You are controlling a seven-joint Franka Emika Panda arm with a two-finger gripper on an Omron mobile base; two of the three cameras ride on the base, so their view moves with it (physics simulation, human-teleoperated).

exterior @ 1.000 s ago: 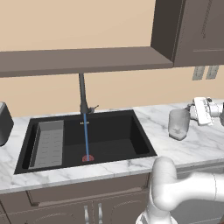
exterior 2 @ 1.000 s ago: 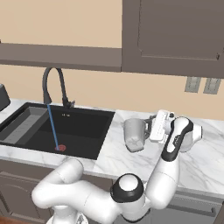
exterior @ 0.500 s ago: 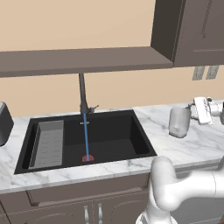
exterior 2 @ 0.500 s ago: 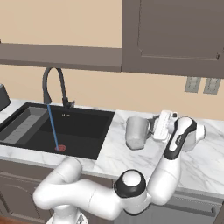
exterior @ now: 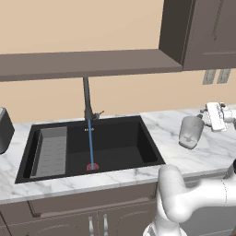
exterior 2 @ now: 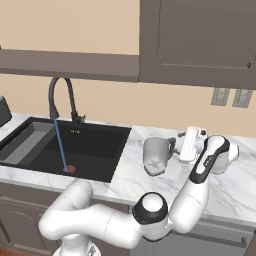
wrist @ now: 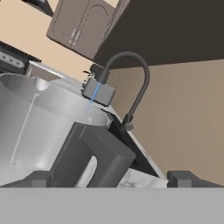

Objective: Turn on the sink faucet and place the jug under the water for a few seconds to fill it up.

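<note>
**On the marble table, right of the sink**

Beside the matte-black rectangular sink (exterior: pixel 147 138), I see the translucent pale-grey jug (exterior: pixel 190 131) standing on the white marble table (exterior: pixel 212 152). My tool (exterior 2: pixel 173 148) is spread apart at its dark handle. Thin blue water (exterior: pixel 90 143) runs from the dark gooseneck faucet (exterior 2: pixel 62 97).

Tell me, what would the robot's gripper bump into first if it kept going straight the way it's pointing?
Most likely the jug. The open gripper points sideways toward the sink, and the jug's dark handle sits right in front of its fingertips on the counter. The faucet is farther behind, though depth is hard to judge.
</note>
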